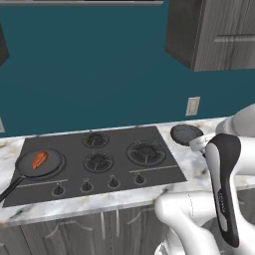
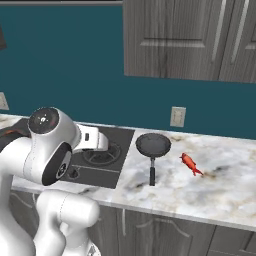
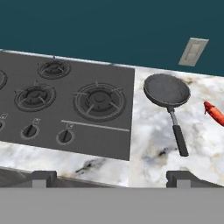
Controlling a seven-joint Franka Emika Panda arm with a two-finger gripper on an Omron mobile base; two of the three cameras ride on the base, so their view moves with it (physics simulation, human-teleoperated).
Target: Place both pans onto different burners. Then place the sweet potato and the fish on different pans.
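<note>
Jaws apart over the bench [image 3: 148, 144] edge, holding nothing. One pan [image 3: 167, 90] on marble beside the fish [image 3: 214, 113] — the other pan [image 1: 39, 163] carries the sweet potato [image 1: 40, 160] on a burner.

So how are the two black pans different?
The left pan sits on a burner of the cooktop; the right pan sits on the marble counter beside it. The left pan holds an orange piece of food; the right pan is empty. Both are round, black and long-handled.
</note>
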